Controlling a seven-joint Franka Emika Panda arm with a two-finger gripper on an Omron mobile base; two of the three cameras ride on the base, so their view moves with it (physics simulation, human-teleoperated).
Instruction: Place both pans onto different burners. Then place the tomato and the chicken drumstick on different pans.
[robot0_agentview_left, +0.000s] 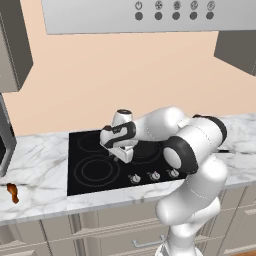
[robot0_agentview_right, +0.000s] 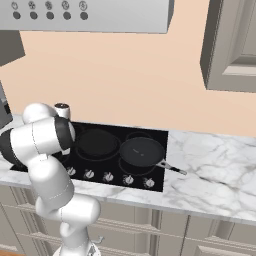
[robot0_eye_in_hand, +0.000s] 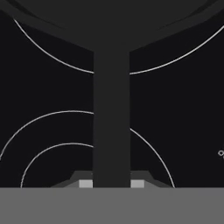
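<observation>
Tool (robot0_eye_in_hand: 112, 186) clamped on second pan's handle (robot0_eye_in_hand: 111, 122), over the cooktop (robot0_agentview_left: 82, 185). Step: seating this pan on a free burner; next, lower and release.

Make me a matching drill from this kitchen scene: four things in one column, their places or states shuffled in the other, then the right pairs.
Things
1. chicken drumstick
2. right pan
3. gripper
4. knobs

Places or states
A. in a row along the front edge of the cooktop
B. shut on the other pan's handle
C. lying on the marble counter, left of the cooktop
D. sitting at the cooktop's right end

Pairs: 1-C, 2-D, 3-B, 4-A
</observation>
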